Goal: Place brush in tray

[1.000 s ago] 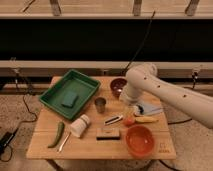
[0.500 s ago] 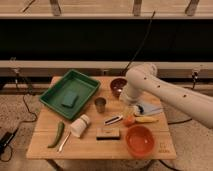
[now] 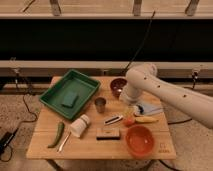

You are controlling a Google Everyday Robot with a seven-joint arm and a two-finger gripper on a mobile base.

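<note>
The brush [image 3: 114,119], a slim stick with a whitish handle and a dark end, lies on the wooden table [image 3: 90,149] just right of a metal cup [image 3: 100,104]. The dark-green tray [image 3: 54,95] sits at the table's back left with a green sponge [image 3: 70,100] inside it. My white arm [image 3: 165,92] reaches in from the right. Its gripper [image 3: 130,112] hangs open just right of the brush and a little above the table, holding nothing. The arm's wrist hides part of the gripper.
A dark bowl [image 3: 118,86] stands behind the gripper. A small orange-red item [image 3: 129,121], a yellow fruit [image 3: 146,119] and a blue cloth [image 3: 148,107] lie beside it. In front are a dark block [image 3: 108,133], an orange bowl [image 3: 139,140], a tipped white cup [image 3: 79,125], a green vegetable [image 3: 58,134] and a spoon [image 3: 64,142].
</note>
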